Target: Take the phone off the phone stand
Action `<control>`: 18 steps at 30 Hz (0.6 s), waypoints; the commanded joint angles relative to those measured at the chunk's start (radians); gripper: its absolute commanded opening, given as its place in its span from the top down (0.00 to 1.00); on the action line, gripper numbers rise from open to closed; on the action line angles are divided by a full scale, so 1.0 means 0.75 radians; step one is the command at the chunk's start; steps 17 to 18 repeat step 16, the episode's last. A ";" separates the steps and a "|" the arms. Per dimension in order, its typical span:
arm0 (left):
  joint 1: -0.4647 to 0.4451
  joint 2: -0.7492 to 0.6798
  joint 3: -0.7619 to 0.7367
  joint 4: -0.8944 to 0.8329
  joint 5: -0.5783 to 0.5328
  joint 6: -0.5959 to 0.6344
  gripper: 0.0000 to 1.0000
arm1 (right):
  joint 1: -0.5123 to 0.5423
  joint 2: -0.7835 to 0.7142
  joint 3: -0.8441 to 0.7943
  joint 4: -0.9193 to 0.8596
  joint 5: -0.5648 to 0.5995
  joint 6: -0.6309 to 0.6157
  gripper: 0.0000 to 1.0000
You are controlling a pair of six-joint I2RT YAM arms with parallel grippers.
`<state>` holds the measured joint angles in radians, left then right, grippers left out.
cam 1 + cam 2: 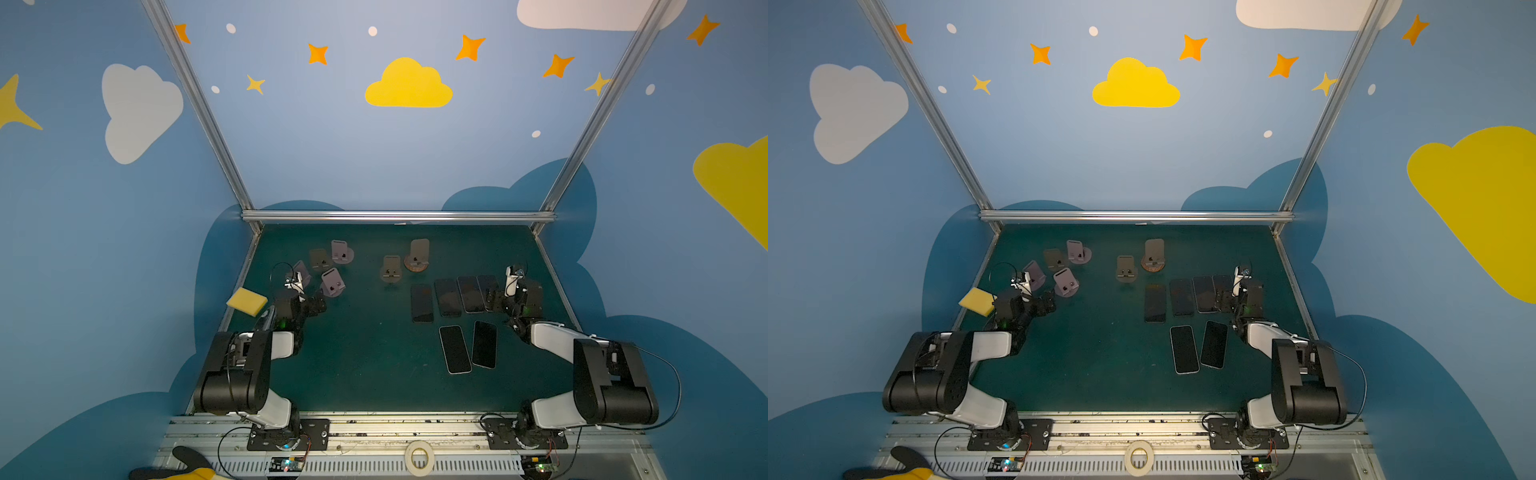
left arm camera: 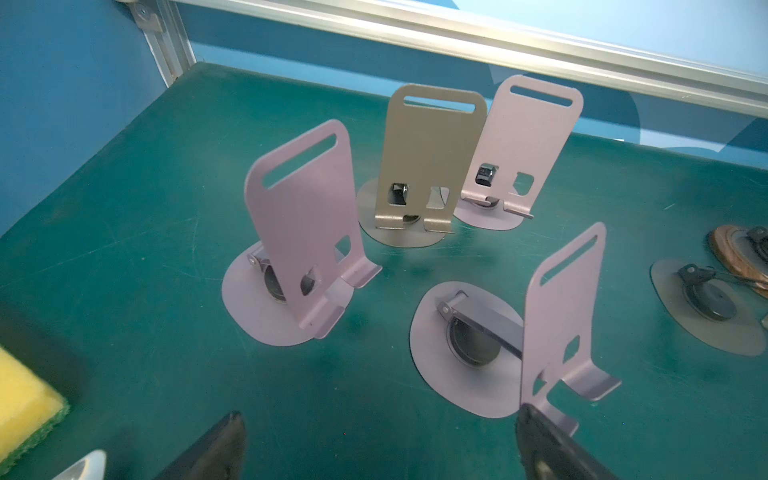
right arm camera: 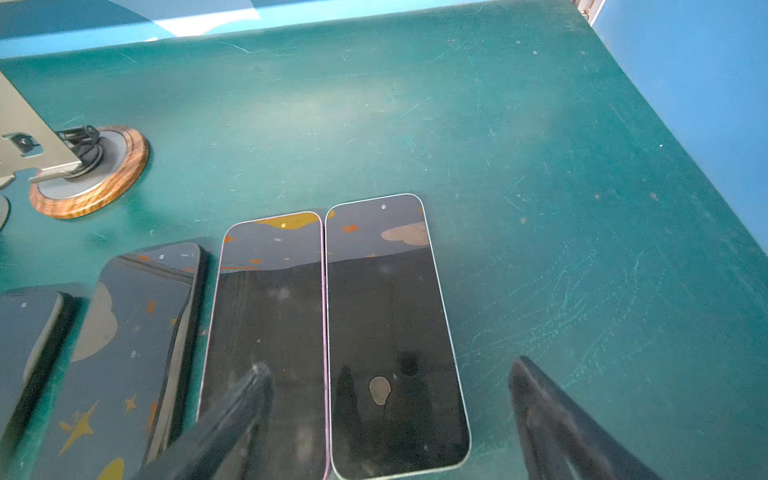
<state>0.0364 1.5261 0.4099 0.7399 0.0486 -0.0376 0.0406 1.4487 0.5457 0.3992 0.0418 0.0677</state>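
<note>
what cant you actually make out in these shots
- Rightmost phone of the row: in both top views the right gripper covers its near end.
- Right gripper fingers: the right wrist view's edge cuts off their bases.
- Wood-rimmed stand: its plate is cut off by the right wrist view's edge.
- Stand behind the left gripper: partly hidden by the wrist camera in both top views.
- Yellow sponge: cropped in the left wrist view.
</note>
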 commanded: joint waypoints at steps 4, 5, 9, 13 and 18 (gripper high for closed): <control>0.000 -0.010 0.019 -0.013 -0.008 0.013 0.00 | -0.001 0.007 0.008 -0.001 -0.007 0.004 0.11; 0.000 -0.009 0.019 -0.013 -0.008 0.013 0.00 | -0.001 0.008 0.009 -0.001 -0.007 0.005 0.11; 0.002 -0.010 0.018 -0.013 -0.008 0.013 0.00 | -0.003 0.016 0.021 -0.014 -0.014 0.003 0.11; 0.001 -0.010 0.018 -0.013 -0.005 0.013 0.00 | -0.006 0.016 0.024 -0.017 -0.020 0.005 0.11; 0.001 -0.010 0.019 -0.013 -0.006 0.012 0.00 | 0.006 0.005 0.009 -0.002 0.010 0.004 0.11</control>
